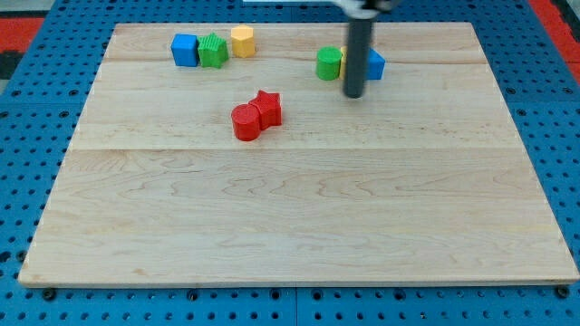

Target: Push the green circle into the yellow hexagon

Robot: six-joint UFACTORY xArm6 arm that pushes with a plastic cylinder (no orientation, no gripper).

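Note:
The green circle (328,63) stands near the view's top, right of centre. The yellow hexagon (242,41) stands at the view's top, left of centre, well apart from the green circle. My tip (353,94) is on the board just right of and slightly below the green circle. The rod rises from it and hides part of what lies behind.
A blue block (374,64) sits right of the rod, partly hidden by it. A blue cube (185,49) and a green block (213,51) stand left of the yellow hexagon. A red circle (245,122) touches a red star (266,108) near mid-board.

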